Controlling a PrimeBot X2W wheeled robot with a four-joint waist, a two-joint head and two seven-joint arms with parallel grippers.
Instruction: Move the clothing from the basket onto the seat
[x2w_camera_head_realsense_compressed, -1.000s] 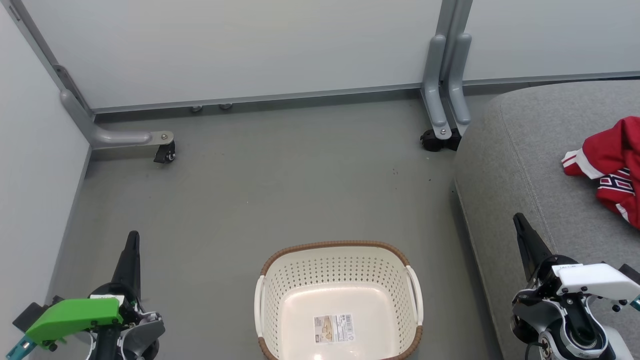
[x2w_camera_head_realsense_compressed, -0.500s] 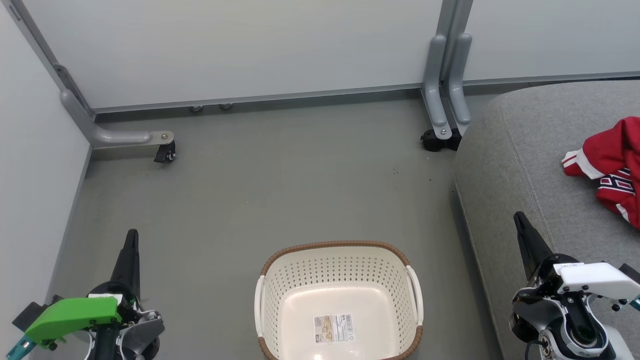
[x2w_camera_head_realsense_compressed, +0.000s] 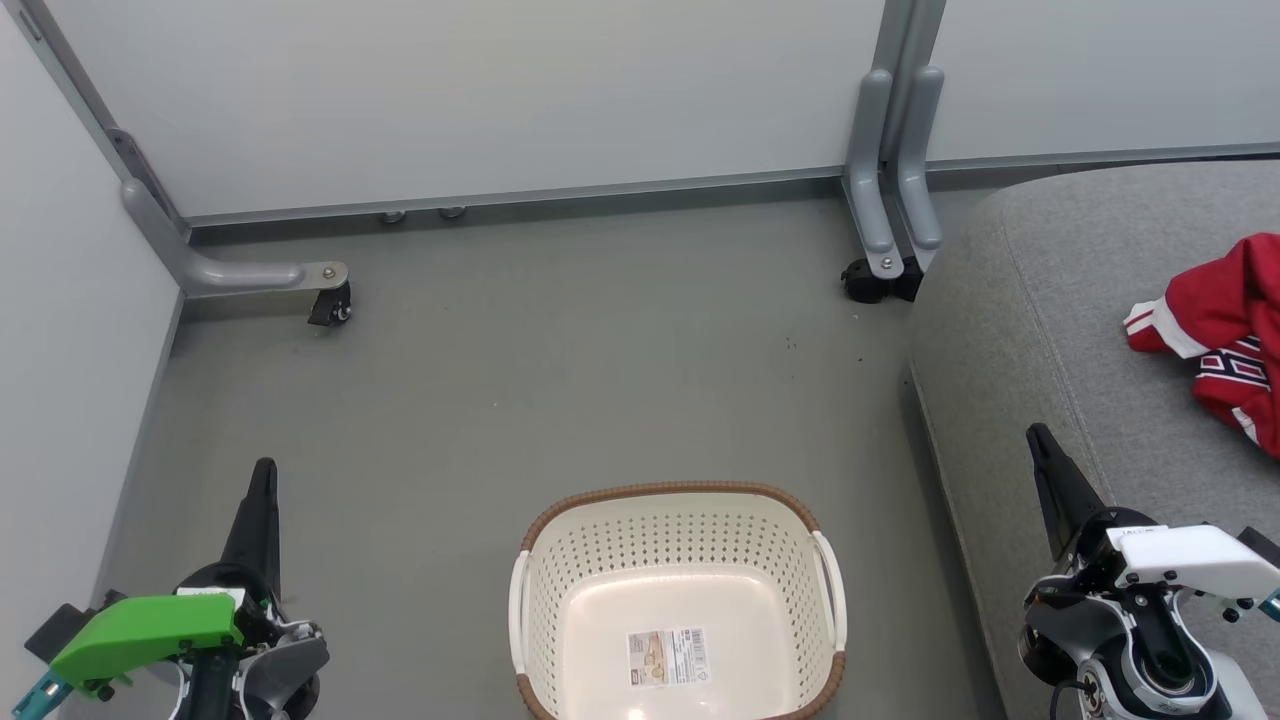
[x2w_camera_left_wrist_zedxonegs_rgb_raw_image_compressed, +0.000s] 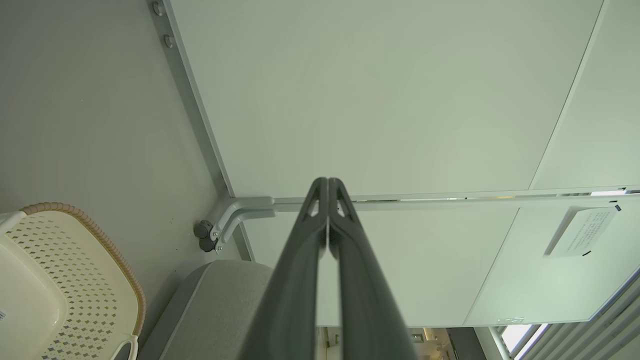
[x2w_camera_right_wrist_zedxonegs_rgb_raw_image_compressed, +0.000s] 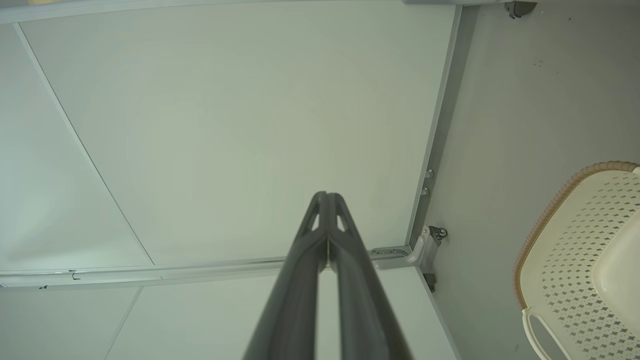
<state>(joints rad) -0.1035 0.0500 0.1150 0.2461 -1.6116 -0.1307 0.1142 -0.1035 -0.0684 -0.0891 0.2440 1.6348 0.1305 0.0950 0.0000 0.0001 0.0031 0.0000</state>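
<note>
A red jersey (x2w_camera_head_realsense_compressed: 1220, 330) with white trim and lettering lies crumpled on the light-grey seat (x2w_camera_head_realsense_compressed: 1060, 340) at the right edge of the head view, partly cut off. The cream basket (x2w_camera_head_realsense_compressed: 676, 520) with a brown rim stands on the floor at bottom centre, holding nothing but its paper label (x2w_camera_head_realsense_compressed: 667, 656). It also shows as the basket (x2w_camera_left_wrist_zedxonegs_rgb_raw_image_compressed: 75, 280) in the left wrist view and the basket (x2w_camera_right_wrist_zedxonegs_rgb_raw_image_compressed: 580, 250) in the right wrist view. My left gripper (x2w_camera_head_realsense_compressed: 264, 475) is shut at lower left, off to the basket's left. My right gripper (x2w_camera_head_realsense_compressed: 1038, 440) is shut over the seat's front edge. The shorts are out of view.
Pale partition panels (x2w_camera_head_realsense_compressed: 500, 90) wall the floor (x2w_camera_head_realsense_compressed: 560, 370) at the back and left. Their grey feet with castors stand at the left (x2w_camera_head_realsense_compressed: 330, 300) and beside the seat (x2w_camera_head_realsense_compressed: 880, 275).
My right gripper has held still over the seat. Everything else holds still.
</note>
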